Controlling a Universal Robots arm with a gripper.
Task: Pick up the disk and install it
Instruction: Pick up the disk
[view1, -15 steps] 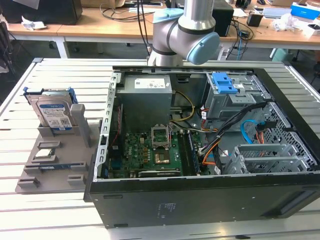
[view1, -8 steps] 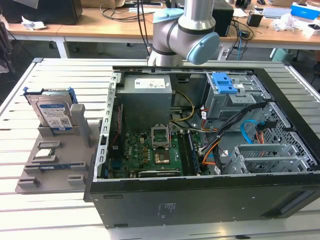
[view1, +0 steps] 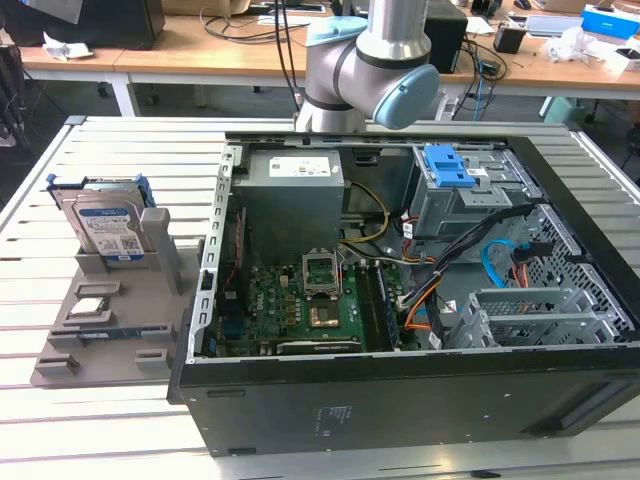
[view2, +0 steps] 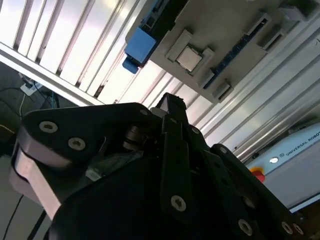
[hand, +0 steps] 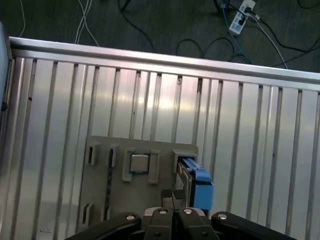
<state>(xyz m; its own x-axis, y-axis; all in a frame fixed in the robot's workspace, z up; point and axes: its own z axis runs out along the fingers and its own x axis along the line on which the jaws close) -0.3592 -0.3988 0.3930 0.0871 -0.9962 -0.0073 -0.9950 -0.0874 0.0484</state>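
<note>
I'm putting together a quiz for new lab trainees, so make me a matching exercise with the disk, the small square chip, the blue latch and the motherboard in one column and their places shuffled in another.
1. disk
2. square chip
3. blue latch
4. motherboard

A. lying flat in a recess of the gray holder
B. on the floor of the open computer case
C. standing upright in the gray holder's slot
D. on the drive cage inside the case

Pairs: 1-C, 2-A, 3-D, 4-B

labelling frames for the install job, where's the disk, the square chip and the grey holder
disk (view1: 108, 232), exterior view, on its blue-and-white label
square chip (hand: 139, 163), first wrist view, its top face
grey holder (view1: 105, 360), exterior view, bare base
</note>
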